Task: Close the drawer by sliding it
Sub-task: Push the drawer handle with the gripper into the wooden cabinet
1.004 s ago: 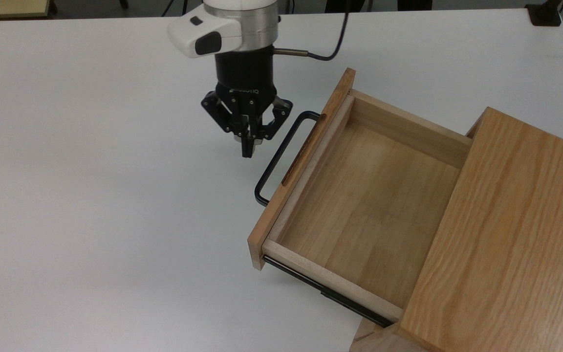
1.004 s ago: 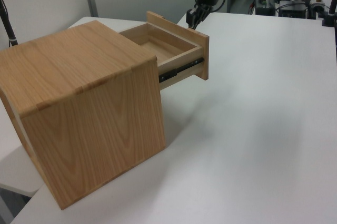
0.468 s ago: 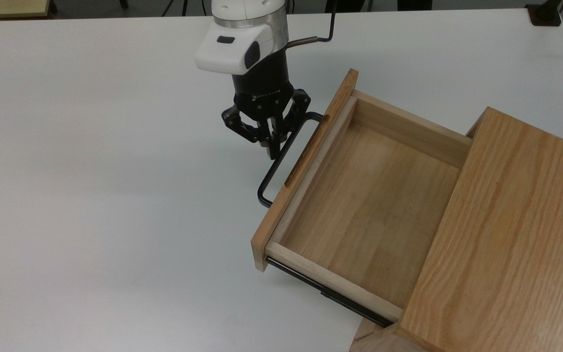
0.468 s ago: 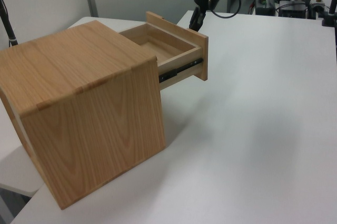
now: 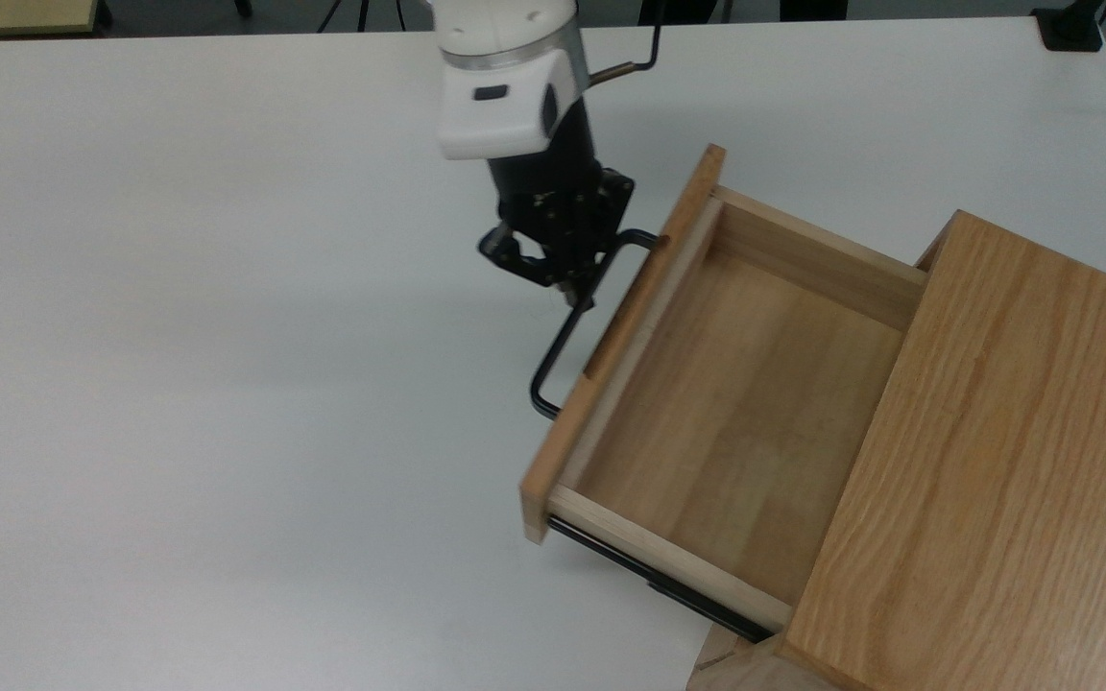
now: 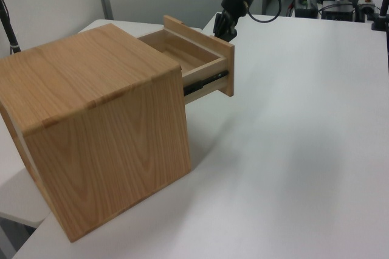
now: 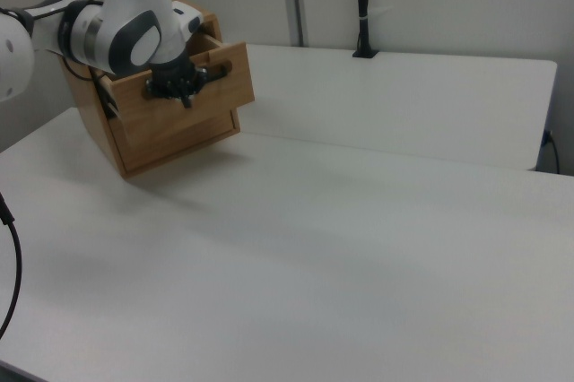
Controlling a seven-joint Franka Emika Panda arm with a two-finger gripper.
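Since a second ago the gripper (image 5: pixel 575 293) has crossed from open table to the drawer (image 5: pixel 707 403), and the drawer has slid a little way back into the cabinet (image 5: pixel 995 461); its front panel sat further out toward the top view's left before. The fingertips now press against the black handle (image 5: pixel 567 345) near its upper end in the top view, touching the bar (the wrist tilts toward the panel). The jaws look drawn together with nothing between them, though the top view is dark there and I cannot be sure. The drawer is still well open, its bare wooden floor showing and the black side rail (image 6: pixel 206 82) exposed in the left view. In the right view the gripper (image 7: pixel 184 95) sits against the front panel well above the white table (image 7: pixel 377 221).
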